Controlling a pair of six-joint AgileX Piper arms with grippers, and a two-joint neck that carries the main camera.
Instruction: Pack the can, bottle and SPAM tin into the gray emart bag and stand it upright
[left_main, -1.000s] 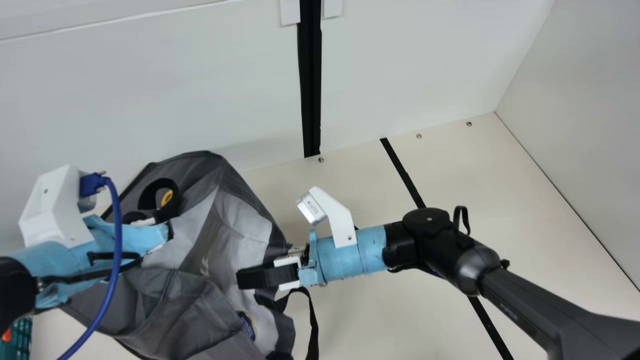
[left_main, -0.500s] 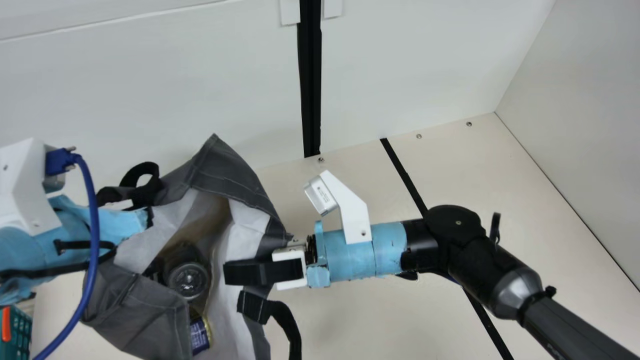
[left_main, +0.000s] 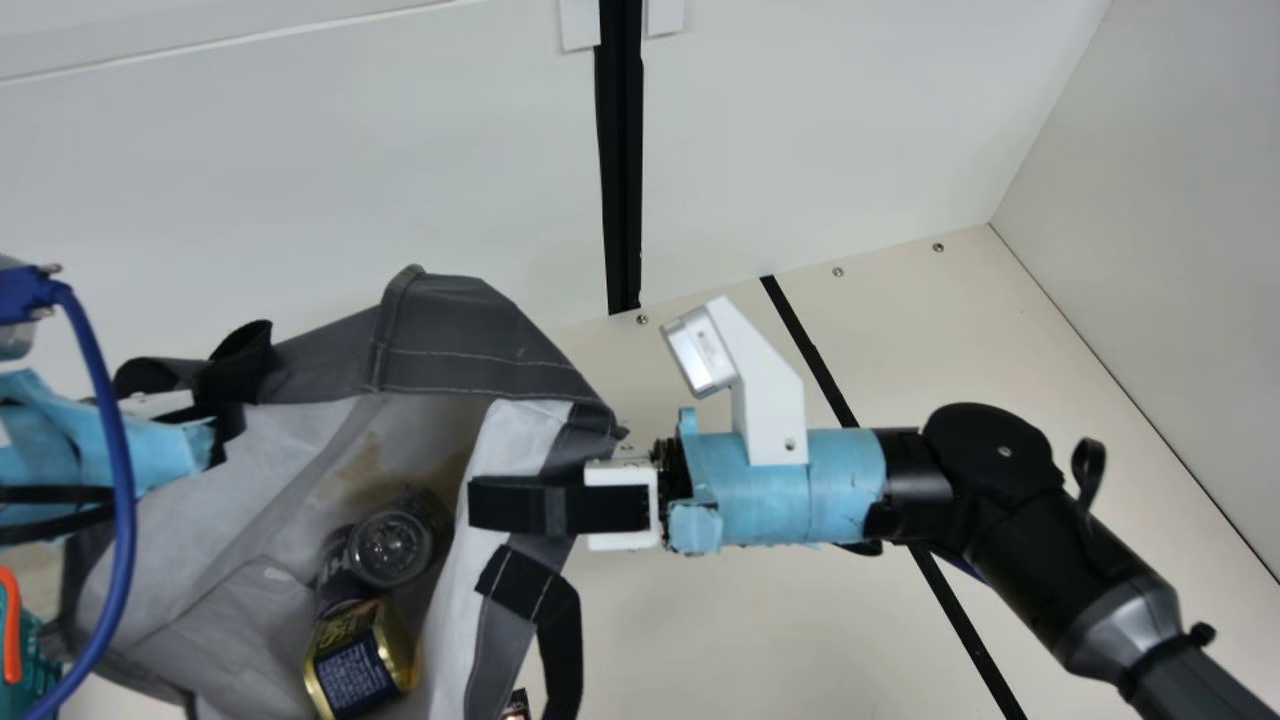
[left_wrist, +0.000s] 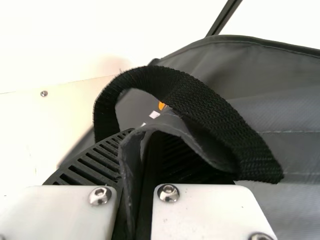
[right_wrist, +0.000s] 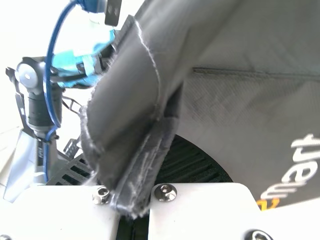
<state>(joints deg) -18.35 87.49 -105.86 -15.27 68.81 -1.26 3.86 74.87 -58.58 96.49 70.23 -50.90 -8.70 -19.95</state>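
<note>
On my near left sits a teal basket with an orange handle, and a blue cable cuts across my view of the gray emart bag. Inside its open mouth, the SPAM tin lies on the near side, beside a dark round-ended container (can or bottle, I can't tell). My left gripper is closed on the bag's left rim by a black handle loop; my right gripper pinches the folded right rim, a black strap hanging just nearer.
</note>
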